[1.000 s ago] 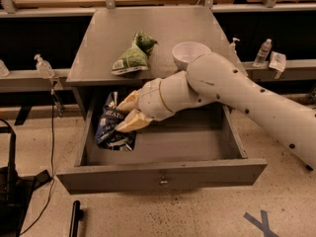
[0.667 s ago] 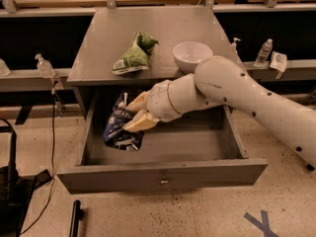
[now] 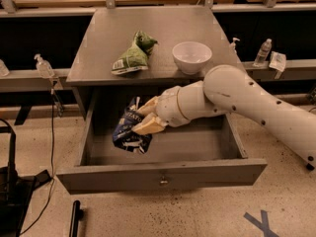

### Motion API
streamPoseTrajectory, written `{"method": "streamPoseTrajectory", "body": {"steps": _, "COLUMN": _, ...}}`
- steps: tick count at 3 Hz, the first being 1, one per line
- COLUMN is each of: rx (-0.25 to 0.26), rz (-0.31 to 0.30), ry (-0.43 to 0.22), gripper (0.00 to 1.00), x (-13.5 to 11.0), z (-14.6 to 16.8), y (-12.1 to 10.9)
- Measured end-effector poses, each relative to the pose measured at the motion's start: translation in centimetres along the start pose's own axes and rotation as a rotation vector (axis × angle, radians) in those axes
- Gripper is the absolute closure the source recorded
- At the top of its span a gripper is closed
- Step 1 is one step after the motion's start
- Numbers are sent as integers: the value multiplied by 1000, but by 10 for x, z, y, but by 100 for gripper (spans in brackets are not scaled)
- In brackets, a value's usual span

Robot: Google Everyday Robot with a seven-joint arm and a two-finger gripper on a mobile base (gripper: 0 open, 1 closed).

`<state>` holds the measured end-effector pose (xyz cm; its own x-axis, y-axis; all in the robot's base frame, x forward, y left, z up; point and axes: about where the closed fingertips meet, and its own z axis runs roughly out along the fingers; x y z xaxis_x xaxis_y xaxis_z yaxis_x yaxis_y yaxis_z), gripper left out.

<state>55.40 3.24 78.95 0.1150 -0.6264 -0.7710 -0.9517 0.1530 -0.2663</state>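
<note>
My gripper (image 3: 143, 116) reaches from the right over the open grey drawer (image 3: 158, 174) and is opening to release a dark blue chip bag (image 3: 128, 130). The bag hangs crumpled from the tan fingers (image 3: 148, 125), lifted above the drawer's left half and just below the tabletop's front edge. The white arm crosses the drawer's right side and hides part of its floor.
On the grey table (image 3: 158, 28) above lie a green chip bag (image 3: 132, 56) and a white bowl (image 3: 191, 57). Bottles stand on side ledges: two at the left (image 3: 43, 66), two at the right (image 3: 263, 52). A blue X (image 3: 261, 223) marks the floor.
The gripper has carried the blue bag down and to the right, out of the drawer's left corner. The bag now hangs lower, near the tabletop's front edge.
</note>
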Motion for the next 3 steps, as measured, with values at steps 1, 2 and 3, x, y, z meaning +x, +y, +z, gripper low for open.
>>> {"method": "streamPoseTrajectory", "body": {"steps": 1, "rx": 24, "rz": 25, "ry": 35, "gripper": 43, "x": 9, "z": 0, "y": -1}}
{"method": "streamPoseTrajectory", "body": {"steps": 2, "rx": 24, "rz": 27, "ry": 38, "gripper": 20, "x": 9, "z": 1, "y": 0}}
{"method": "streamPoseTrajectory", "body": {"steps": 3, "rx": 20, "rz": 26, "ry": 37, "gripper": 0, "x": 8, "z": 3, "y": 1}}
